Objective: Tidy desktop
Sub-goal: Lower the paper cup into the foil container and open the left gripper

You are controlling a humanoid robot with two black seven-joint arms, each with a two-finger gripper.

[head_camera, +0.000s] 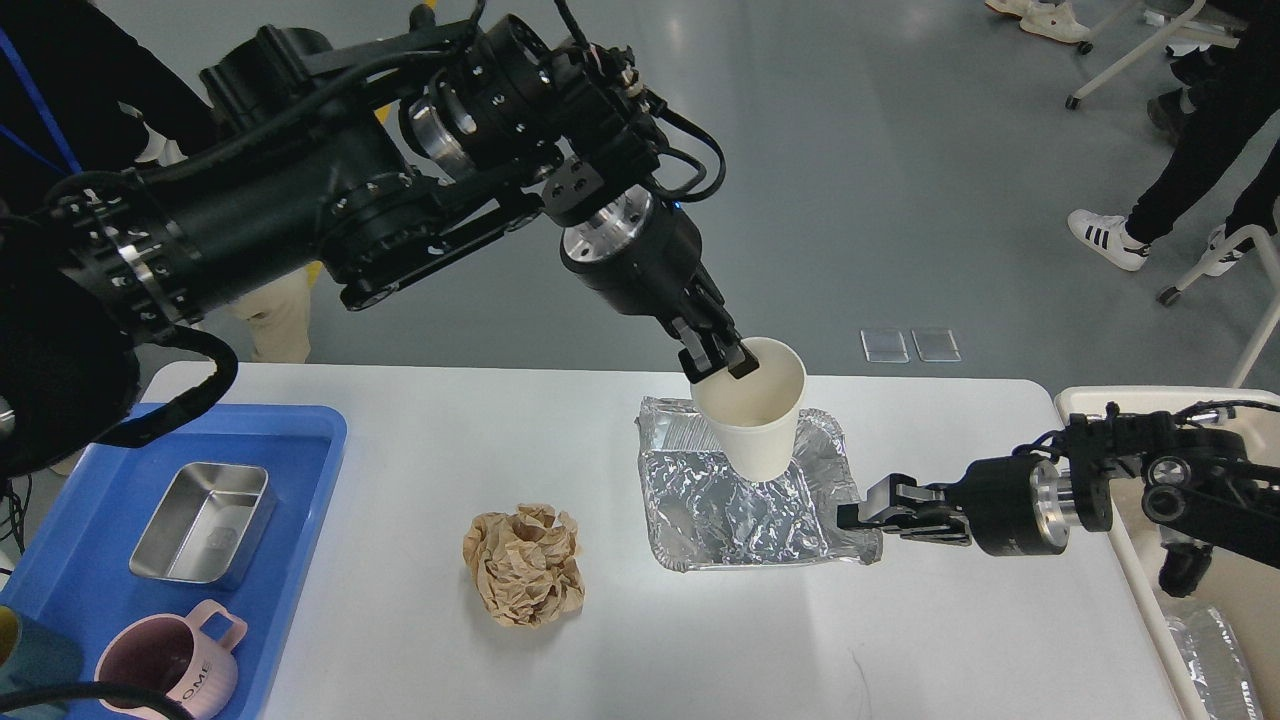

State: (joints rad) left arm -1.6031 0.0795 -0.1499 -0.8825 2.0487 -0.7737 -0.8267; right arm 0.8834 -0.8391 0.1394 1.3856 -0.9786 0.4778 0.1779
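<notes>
- Stacking step in hand: left gripper [722, 362] has its jaws pinching the rim of the paper cup [755, 420], upright over the foil tray [740, 500].
- Right gripper [858, 515] has its jaws clamped on the foil tray's 3 o'clock corner, held above the tabletop [620, 640].
- Next move, likely: lower the cup, release.
- Crumpled paper [524, 564] waits at the foil tray's 9 o'clock.

Robot lab or test hall, not a home. Smooth grey painted concrete floor [830, 170] with a yellow painted lane line [425, 12] at upper left. Large plain white rectangular desktop [420, 640] stands alone in open floor space. White-framed wheeled chairs [1130, 55] at upper right, with bystanders' legs in black trousers and white sneakers [1105, 238] beside them.
</notes>
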